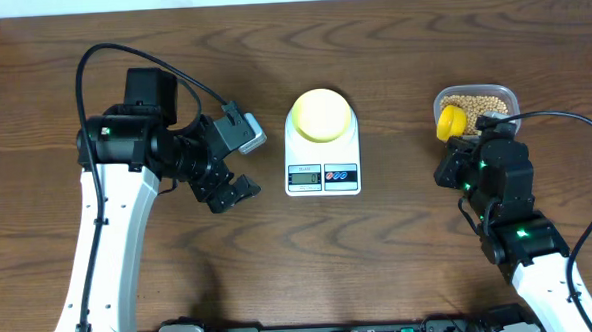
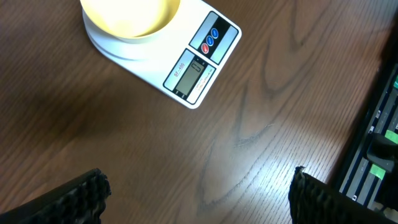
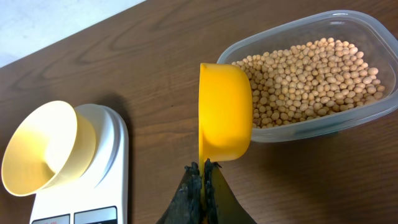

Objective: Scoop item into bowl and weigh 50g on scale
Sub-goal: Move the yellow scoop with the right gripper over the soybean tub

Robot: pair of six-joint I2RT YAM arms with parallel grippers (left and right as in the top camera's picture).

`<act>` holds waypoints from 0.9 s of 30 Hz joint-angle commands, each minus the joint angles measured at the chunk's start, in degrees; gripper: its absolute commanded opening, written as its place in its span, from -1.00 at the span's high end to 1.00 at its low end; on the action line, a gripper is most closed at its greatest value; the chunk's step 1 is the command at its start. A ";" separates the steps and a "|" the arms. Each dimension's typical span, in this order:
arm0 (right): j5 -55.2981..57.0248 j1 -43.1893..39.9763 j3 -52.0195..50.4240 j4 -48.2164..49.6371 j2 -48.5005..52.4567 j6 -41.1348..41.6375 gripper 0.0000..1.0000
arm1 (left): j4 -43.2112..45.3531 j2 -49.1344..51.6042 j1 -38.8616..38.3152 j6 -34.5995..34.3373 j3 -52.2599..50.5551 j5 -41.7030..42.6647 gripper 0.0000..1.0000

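The pale-yellow bowl (image 1: pixel 321 114) stands on the white scale (image 1: pixel 322 165) at the table's middle; both also show in the left wrist view, bowl (image 2: pixel 130 17) and scale (image 2: pixel 193 71), and in the right wrist view, bowl (image 3: pixel 40 146) and scale (image 3: pixel 102 186). The bowl looks empty. Beige beans (image 3: pixel 311 78) fill a clear tub (image 1: pixel 476 101) at the right. My right gripper (image 3: pixel 203 171) is shut on the handle of a bright yellow scoop (image 3: pixel 224 112), held on edge at the tub's left end (image 1: pixel 450 121). My left gripper (image 1: pixel 227 192) is open and empty, left of the scale.
The clear tub's rim (image 3: pixel 348 121) lies to the right of the scoop. A black rail with green tape marks runs along the table's front edge. Cables hang off both arms.
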 commanded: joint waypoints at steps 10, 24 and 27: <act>-11.87 -0.17 0.74 0.13 -0.33 -2.05 0.98 | -0.39 0.35 -0.09 0.98 0.52 0.76 -0.89; -6.69 -5.33 31.41 -32.50 5.88 -18.34 0.98 | -0.39 0.35 -0.09 0.98 0.52 0.74 -0.89; -4.02 -6.64 37.38 -37.16 9.53 -20.63 0.98 | -0.39 0.35 -0.09 1.01 0.52 0.74 -0.89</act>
